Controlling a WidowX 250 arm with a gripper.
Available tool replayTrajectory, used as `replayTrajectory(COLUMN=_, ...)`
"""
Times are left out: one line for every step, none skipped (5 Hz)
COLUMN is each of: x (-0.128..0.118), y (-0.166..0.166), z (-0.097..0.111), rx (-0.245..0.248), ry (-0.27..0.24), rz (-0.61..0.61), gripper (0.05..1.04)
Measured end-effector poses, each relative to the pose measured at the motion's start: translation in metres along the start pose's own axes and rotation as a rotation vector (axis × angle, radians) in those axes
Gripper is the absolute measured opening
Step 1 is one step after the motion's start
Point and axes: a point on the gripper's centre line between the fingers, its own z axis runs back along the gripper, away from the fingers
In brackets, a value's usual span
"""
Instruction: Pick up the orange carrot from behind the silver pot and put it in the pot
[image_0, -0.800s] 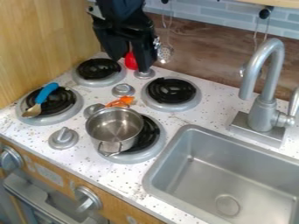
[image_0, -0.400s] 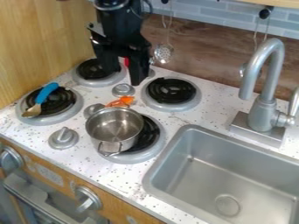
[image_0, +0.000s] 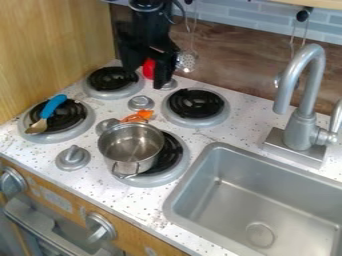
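Gripper fingers stand apart, nothing visibly held. Red object shows between them, at stovetop rear; contact unclear. We judge this pre-grasp alignment; next move calls for checking depth.

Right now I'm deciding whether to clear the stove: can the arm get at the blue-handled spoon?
Probably yes: the spoon lies uncovered on its burner, the pot stands clear of it, and the claw hangs open toward the back.
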Motion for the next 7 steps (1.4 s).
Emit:
replayTrajectory(x=0.015, y=0.009, z=-0.021, rx=-0.02, ry=0.017, rz=0.0, gripper=0.997)
replayTrajectory(x=0.015, y=0.033, z=-0.033, rx=-0.006, ry=0.019, rz=0.059, gripper=0.997)
replayTrajectory(x=0.008, y=0.059, z=-0.044, rx=0.004, ry=0.038, rz=0.135, gripper=0.997)
replayTrajectory(x=0.005, y=0.074, z=-0.06, rx=0.004, ry=0.027, rz=0.192, gripper=0.997)
replayTrajectory(x=0.004, y=0.081, z=-0.085, rx=-0.026, ry=0.065, rz=0.228, gripper=0.997)
replayTrajectory(x=0.007, y=0.075, z=-0.11, rx=-0.087, ry=0.057, rz=0.241, gripper=0.997)
replayTrajectory(x=0.009, y=0.071, z=-0.128, rx=-0.135, ry=0.046, rz=0.237, gripper=0.997)
